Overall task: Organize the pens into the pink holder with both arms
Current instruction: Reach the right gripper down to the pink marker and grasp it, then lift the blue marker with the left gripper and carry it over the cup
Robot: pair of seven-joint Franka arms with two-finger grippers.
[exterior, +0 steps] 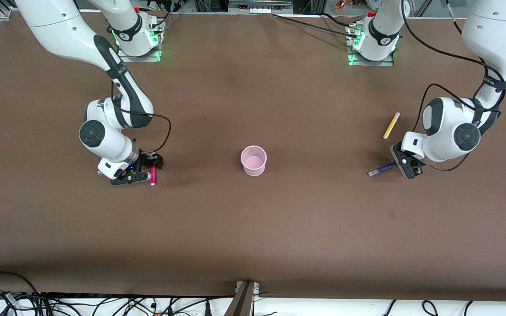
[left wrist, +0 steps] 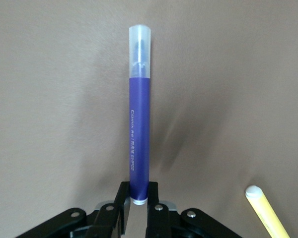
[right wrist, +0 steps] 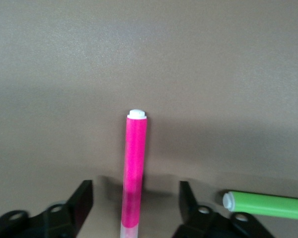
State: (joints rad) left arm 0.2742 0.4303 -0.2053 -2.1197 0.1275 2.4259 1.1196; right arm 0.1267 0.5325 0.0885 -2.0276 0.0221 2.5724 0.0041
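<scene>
The brown matte table (exterior: 253,228) carries the whole job, and nothing is stowed yet: the pink holder (exterior: 253,160), a small translucent round cup at mid-table, looks empty. At the left arm's end, the left gripper (left wrist: 138,213) pinches the end of the smooth purple pen (left wrist: 139,139), its frosted cap pointing away, with the yellow pen (exterior: 391,125) lying just beside. At the right arm's end, the right gripper (right wrist: 135,201) straddles the magenta pen (right wrist: 134,168) with fingers spread, not yet touching it; the green pen (right wrist: 265,205) lies alongside.
</scene>
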